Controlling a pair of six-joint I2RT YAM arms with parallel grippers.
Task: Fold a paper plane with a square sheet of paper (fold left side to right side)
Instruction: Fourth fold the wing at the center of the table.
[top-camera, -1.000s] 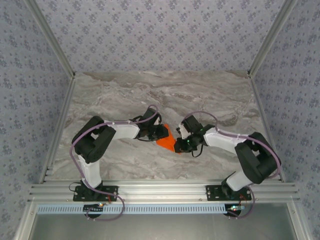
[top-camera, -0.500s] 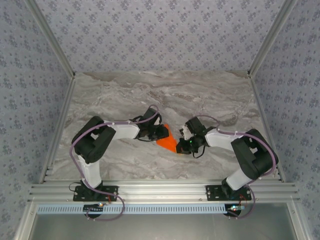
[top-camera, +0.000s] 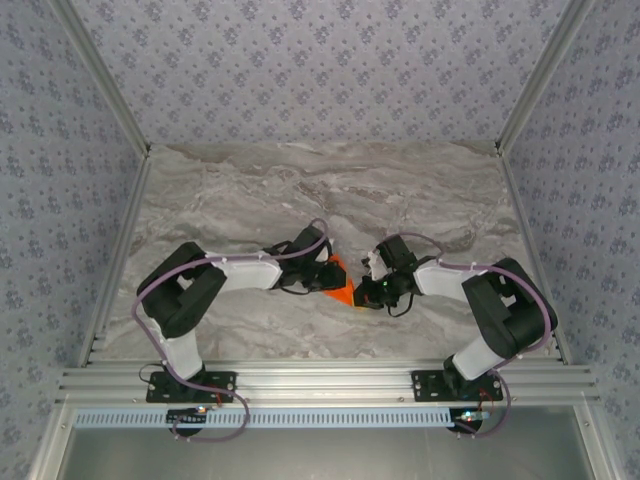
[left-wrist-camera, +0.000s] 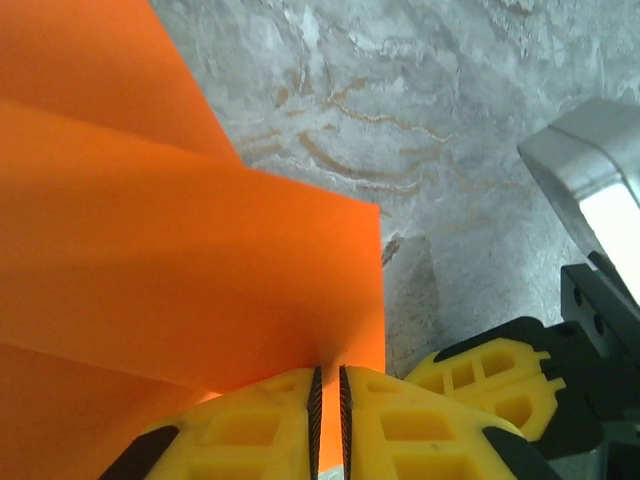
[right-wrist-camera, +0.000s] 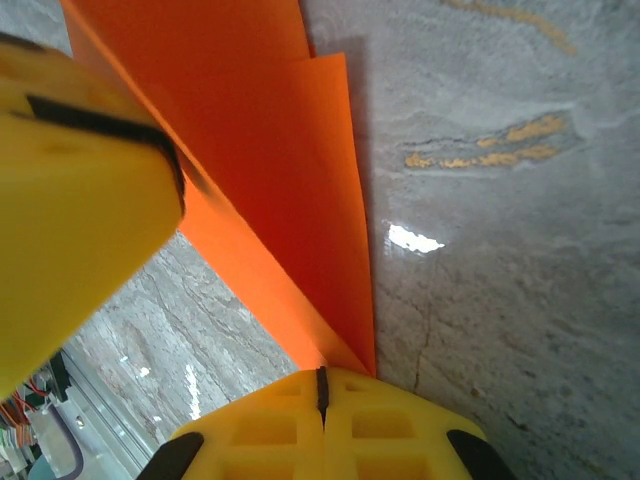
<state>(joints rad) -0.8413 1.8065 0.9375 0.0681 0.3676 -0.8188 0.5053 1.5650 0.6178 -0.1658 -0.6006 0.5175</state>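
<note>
The left tool (left-wrist-camera: 328, 382) is seen with its yellow fingers (left-wrist-camera: 250, 425) drawn almost together, and the lower edge of the sheet of paper (left-wrist-camera: 200, 250) lies beneath the thin slit left between them. From there the bright orange sheet is spread upward and to the left in overlapping folded layers, with one straight edge ending just above the fingers. Close beside it, at the lower right of that view, the right tool (left-wrist-camera: 500, 375) is visible over the grey marbled counter (left-wrist-camera: 450, 150).

In the right wrist view, the right tool (right-wrist-camera: 322, 385) is pressed shut on a pointed corner of the paper (right-wrist-camera: 290, 180), which is raised off the counter (right-wrist-camera: 500, 200) in two creased layers.

From above, the left tool (top-camera: 328, 272) and the right tool (top-camera: 372, 285) are brought tip to tip near the middle of the counter (top-camera: 300, 190), and the creased sheet (top-camera: 342, 292) is held by the right tool only.
</note>
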